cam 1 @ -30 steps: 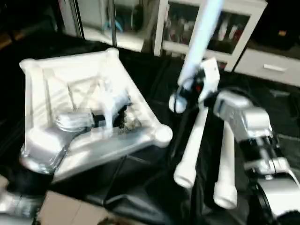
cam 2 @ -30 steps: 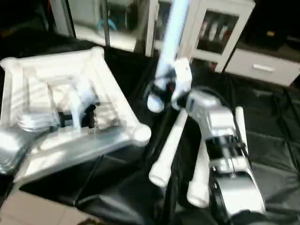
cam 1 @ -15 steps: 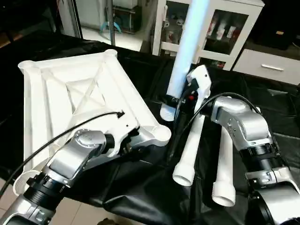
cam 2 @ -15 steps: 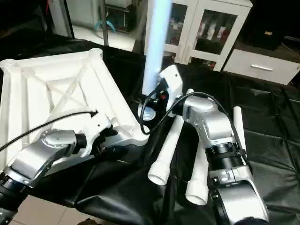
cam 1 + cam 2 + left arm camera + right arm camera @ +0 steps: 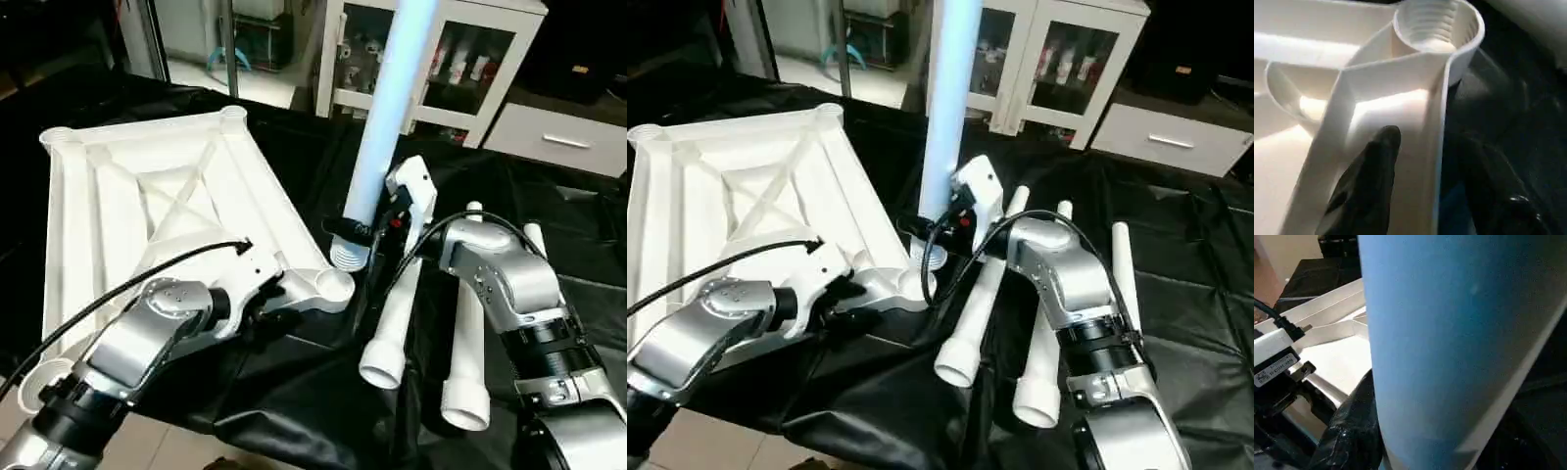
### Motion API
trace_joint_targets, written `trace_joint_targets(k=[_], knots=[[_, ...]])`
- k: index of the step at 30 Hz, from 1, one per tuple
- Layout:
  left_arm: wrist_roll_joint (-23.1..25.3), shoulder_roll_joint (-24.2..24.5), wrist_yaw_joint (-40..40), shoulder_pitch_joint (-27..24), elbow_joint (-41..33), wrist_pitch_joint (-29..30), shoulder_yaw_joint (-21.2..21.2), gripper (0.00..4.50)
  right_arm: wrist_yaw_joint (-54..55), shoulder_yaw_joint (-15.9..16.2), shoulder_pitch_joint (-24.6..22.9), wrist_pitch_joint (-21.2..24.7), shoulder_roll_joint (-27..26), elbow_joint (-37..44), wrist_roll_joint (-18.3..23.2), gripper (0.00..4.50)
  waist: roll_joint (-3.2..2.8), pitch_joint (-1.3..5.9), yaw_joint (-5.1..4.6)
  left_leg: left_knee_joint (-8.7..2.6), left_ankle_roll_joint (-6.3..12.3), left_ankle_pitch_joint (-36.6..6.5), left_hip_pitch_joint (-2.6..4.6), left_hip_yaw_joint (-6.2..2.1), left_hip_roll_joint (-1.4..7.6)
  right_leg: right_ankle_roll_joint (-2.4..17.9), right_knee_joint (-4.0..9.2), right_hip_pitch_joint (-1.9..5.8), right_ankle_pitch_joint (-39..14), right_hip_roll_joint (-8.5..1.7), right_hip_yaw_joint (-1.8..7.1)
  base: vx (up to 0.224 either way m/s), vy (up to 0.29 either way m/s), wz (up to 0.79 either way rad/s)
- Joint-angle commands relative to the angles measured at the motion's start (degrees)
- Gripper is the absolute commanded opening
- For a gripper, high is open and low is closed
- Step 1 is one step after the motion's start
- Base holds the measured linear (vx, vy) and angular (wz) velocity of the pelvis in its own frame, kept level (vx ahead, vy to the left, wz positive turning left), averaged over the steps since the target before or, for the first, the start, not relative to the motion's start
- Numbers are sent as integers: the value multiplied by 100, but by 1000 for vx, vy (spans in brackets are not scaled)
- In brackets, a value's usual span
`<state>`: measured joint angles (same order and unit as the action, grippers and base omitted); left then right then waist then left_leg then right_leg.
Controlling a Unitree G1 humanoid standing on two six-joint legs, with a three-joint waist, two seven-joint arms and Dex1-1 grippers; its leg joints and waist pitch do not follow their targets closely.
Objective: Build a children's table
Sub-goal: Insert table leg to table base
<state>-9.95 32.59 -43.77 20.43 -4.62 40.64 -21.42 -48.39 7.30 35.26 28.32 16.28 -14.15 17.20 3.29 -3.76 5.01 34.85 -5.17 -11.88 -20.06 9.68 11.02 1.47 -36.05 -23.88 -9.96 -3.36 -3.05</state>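
Black cloth underlies tabletop point(image 5: 147, 196), rim clamped by left pincer point(image 5: 1422, 161); right pincer point(image 5: 367, 235) grips upright leg point(image 5: 387, 108)

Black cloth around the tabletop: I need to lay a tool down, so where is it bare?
Bare black cloth lies beyond the three loose legs, toward the cabinet drawer. The near corner socket is crowded: the right gripper holds the upright leg beside it, and the left gripper clamps the tabletop rim.
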Motion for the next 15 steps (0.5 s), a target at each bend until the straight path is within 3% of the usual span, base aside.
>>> trace_joint_targets(k=[1,9,10,15], knots=[[34,157,-137,-90,-45,316,-183,182,-32,-11,-1,-99,48,73,-54,191,-81,396,3,-437,-71,-716,12,-37,175,1021,386,330,-1171,-404,274,0,0,0],[63,284,-118,-99,-331,580,-79,134,-52,27,45,-96,67,67,-66,191,-48,396,-2,-426,-39,-624,4,-24,167,1047,384,331,-1093,-398,276,0,0,0],[85,287,-96,-103,-319,589,-81,105,-55,31,49,-97,62,64,-67,191,-55,394,3,-429,-44,-639,2,-28,168,1029,383,333,-1156,-401,276,0,0,0],[183,160,71,-154,-143,546,-93,62,-103,48,35,-101,33,73,-44,191,-38,387,4,-429,-45,-703,3,-28,169,952,409,328,-1359,-411,279,0,0,0]])
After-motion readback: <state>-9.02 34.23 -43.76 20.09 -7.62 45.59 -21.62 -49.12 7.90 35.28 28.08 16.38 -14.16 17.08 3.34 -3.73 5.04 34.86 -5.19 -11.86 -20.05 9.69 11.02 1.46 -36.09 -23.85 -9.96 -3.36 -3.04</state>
